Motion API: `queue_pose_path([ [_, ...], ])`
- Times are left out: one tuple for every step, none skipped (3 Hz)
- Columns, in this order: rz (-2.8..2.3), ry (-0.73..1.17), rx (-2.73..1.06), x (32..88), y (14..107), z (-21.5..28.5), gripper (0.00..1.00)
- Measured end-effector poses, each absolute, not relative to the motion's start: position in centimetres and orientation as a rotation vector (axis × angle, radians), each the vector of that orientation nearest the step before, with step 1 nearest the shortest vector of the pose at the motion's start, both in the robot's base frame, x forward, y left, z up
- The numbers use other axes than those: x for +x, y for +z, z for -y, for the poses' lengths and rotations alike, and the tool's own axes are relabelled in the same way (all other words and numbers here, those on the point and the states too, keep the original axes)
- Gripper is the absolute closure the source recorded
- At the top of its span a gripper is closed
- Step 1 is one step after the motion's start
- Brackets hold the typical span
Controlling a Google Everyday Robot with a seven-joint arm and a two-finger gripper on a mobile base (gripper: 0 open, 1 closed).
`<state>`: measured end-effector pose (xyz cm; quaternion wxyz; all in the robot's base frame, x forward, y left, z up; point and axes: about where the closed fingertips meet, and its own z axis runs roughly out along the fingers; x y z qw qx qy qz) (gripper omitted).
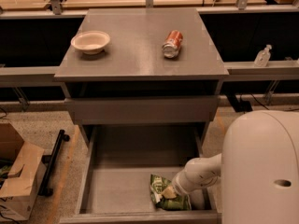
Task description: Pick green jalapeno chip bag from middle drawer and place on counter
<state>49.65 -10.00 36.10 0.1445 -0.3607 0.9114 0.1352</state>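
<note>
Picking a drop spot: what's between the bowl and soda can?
Camera view: bare counter between bowl and soda can. The gripper is down in the middle drawer, at the green jalapeno chip bag.

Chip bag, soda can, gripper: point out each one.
chip bag (159, 185), camera view, its upper left corner.
soda can (172, 44), camera view, middle of its side.
gripper (169, 192), camera view, arm's tip at the chip bag in the drawer (126, 190).

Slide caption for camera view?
Hand at green jalapeno chip bag in open middle drawer; soda can, bowl on counter.
</note>
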Motion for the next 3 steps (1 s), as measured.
queue_pose_path([
  [-2.627, 0.390, -1.040, 49.7, 36.1, 10.0, 1.00],
  [-2.583, 0.463, -1.059, 50.3, 37.8, 9.6, 1.00],
  [-2.416, 0.635, -1.034, 53.9, 44.8, 7.6, 1.00],
])
